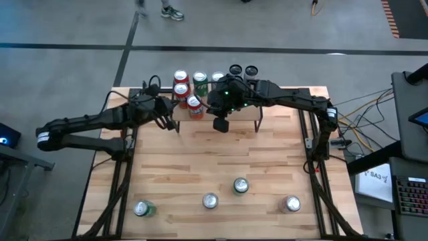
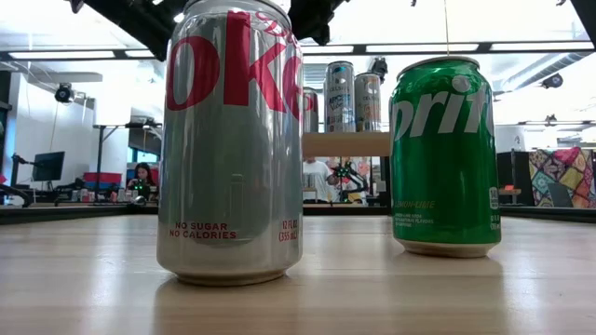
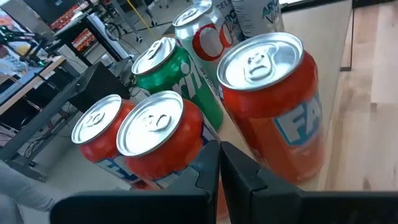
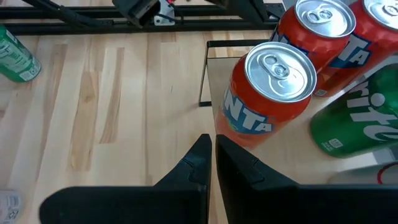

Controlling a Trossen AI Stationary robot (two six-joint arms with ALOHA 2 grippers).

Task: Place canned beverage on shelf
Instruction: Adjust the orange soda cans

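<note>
Altogether, four cans [image 1: 210,200] stand off the shelf [image 1: 277,115].

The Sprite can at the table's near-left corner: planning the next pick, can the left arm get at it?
Probably yes: the Sprite can stands alone on bare table, and the left gripper is shut, holding nothing.

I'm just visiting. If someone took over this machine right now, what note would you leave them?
Left gripper: shut, empty, beside the orange cans on the shelf.
Right gripper: shut, empty, over the shelf's front edge.
Done: several cans stand on the shelf, among them a green can.
Left: four cans on the table's near side, including a silver can and another green one.
</note>
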